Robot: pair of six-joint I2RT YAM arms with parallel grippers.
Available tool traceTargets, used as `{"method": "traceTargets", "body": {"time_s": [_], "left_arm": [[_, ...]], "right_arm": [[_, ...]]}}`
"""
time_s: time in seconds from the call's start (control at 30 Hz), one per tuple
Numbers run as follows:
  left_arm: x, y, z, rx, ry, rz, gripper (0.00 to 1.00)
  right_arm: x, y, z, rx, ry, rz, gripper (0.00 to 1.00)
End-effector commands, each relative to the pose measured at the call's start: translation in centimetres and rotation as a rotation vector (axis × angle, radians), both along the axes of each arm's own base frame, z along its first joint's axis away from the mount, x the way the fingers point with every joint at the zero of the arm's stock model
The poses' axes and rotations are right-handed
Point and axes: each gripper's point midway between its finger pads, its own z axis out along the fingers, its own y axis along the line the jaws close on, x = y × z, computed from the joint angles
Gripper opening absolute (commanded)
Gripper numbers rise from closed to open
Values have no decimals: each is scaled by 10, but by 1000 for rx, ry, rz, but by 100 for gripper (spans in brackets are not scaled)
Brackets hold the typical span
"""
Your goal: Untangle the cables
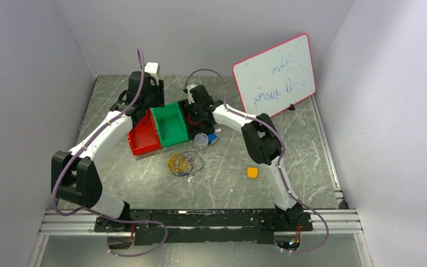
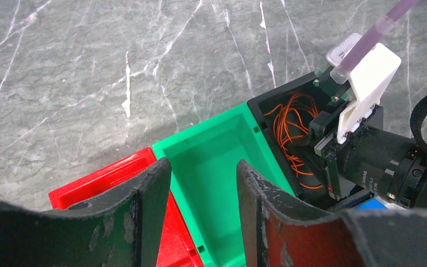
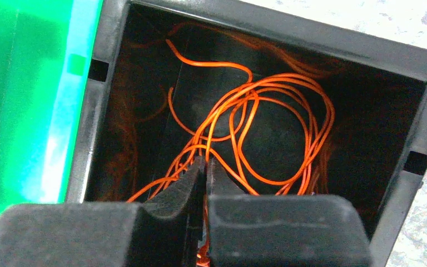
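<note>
Where three bins stand side by side on the table, the left gripper hangs above the join of the red bin and the green bin. Its fingers are parted to a middling gap and hold nothing. The green bin touches the red bin on one side and the black bin on the other. In front of the bins, a loose bundle of yellow cable and dark cable lies flat on the table, the loops overlapping, apart from both grippers. The orange cable lies coiled inside the black bin, its loops spread over the floor. The right gripper reaches down into this bin with its fingers pressed together. Orange strands run up to the tips, and one may be nipped between them, though the wrist view does not settle this. Just beside the black bin stands a clear cup. Further right a yellow block lies alone on the table, and a whiteboard leans at the far right.
</note>
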Motion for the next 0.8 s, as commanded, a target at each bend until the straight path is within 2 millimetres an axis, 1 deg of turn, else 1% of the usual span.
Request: {"method": "traceTargets", "body": {"time_s": [0.0,0.07,0.17,0.3,0.4,0.53,0.57,0.63,0.67,0.7,0.77], "left_arm": [[6,4,15,-1,-45,9,52],[6,4,15,0,-45,11,52],[6,5,16,-1,-49,18,53],[6,7,16,-2,-52,27,56],[5,7,16,0,-53,29,57],[5,9,17,1,-55,37,58],[4,9,18,1,-57,38,58],[3,10,20,-4,-66,40,58],[1,9,22,-8,-69,37,58],[-1,9,24,-14,-72,31,58],[-6,6,27,-34,-71,18,59]], "right_arm": [[6,2,24,22,-42,-11,11],[9,2,40,34,-68,-15,19],[12,1,63,41,-107,-19,27],[13,-4,84,44,-145,-30,35],[9,-6,98,57,-163,-30,41],[2,-10,110,73,-170,-29,48],[0,-13,114,77,-174,-33,51],[-6,-17,125,93,-184,-39,54],[-10,-19,123,91,-177,-36,54],[-16,-22,137,107,-191,-32,54],[-26,-29,145,116,-193,-26,54]]}}
